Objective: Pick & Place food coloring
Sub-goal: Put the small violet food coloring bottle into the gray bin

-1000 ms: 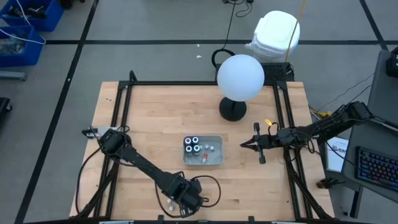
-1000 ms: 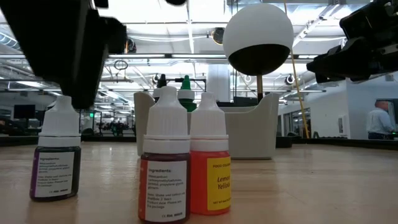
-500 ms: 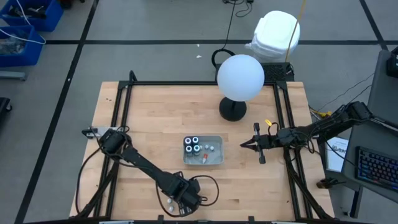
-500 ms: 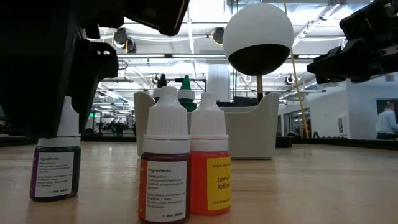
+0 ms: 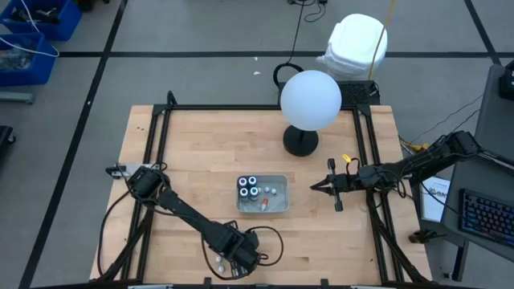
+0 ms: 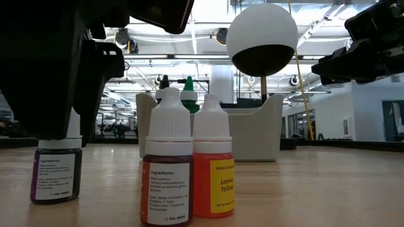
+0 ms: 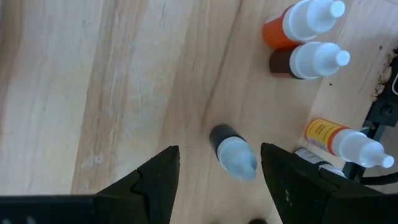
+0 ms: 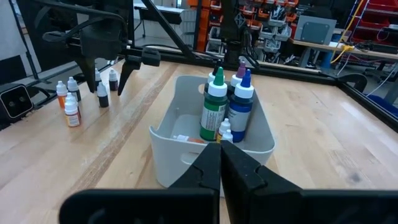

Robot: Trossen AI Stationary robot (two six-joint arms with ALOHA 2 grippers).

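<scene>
Beside purple bottle | brown bottle, yellow bottle | bin behind

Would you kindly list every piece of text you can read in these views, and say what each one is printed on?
"FOOD CO…", "Lemon Yellow": orange-yellow bottle.
"Ingredients:": dark red bottle; smaller lines unreadable.
"Ingredients:": purple bottle; smaller print too blurred.
Standing yellow-labelled bottle: text too small to read.

Light wood plank tabletop w/ black metal frame rails. Grey floor w/ dark tape lines. Blue plastic bins at far corner. White globe lamp on black base. Ceiling strip lights in room beyond.
</scene>
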